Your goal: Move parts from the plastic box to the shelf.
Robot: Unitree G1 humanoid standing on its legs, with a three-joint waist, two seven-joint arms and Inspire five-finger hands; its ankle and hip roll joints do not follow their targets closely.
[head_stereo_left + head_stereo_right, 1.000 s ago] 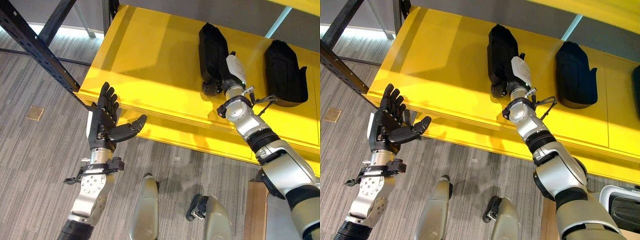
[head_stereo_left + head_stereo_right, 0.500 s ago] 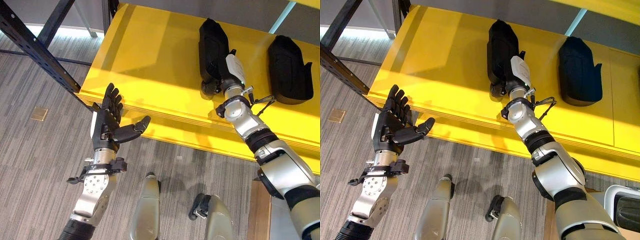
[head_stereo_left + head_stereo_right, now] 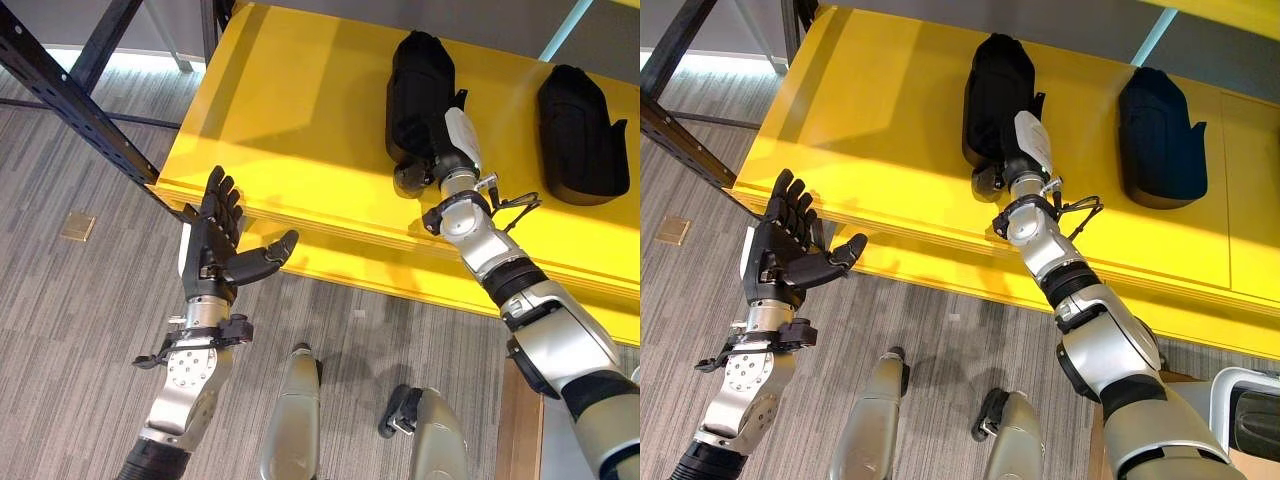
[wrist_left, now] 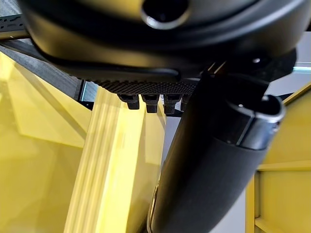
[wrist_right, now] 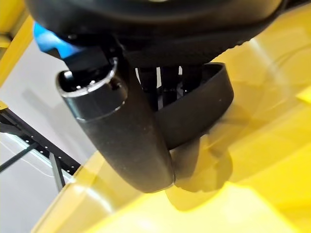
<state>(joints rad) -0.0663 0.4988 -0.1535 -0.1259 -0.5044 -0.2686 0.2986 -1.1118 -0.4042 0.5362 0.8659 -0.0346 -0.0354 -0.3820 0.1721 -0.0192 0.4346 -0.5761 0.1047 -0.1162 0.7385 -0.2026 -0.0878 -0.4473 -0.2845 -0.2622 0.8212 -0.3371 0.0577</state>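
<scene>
A black moulded part (image 3: 415, 90) lies on the yellow shelf (image 3: 290, 120), towards its back. My right hand (image 3: 452, 145) reaches over the shelf's front edge and is opening to let go of the part's near end; in the right wrist view the thumb (image 5: 126, 141) and the fingers are on either side of the part's curved rim (image 5: 199, 111). A second black part (image 3: 575, 130) lies on the shelf to the right, apart from the hand. My left hand (image 3: 210, 245) is held up open, palm bare, in front of the shelf's left front edge (image 4: 112, 165).
A dark perforated rack upright (image 3: 70, 95) slants past the shelf's left corner. A white-rimmed plastic box (image 3: 1220, 385) with a dark part inside stands at the lower right, next to a wooden surface (image 3: 515, 420). Grey striped floor lies below the shelf.
My right hand has moved the held black part a little left and deeper onto the shelf. The left hand has hardly moved. The camera shifted slightly.
</scene>
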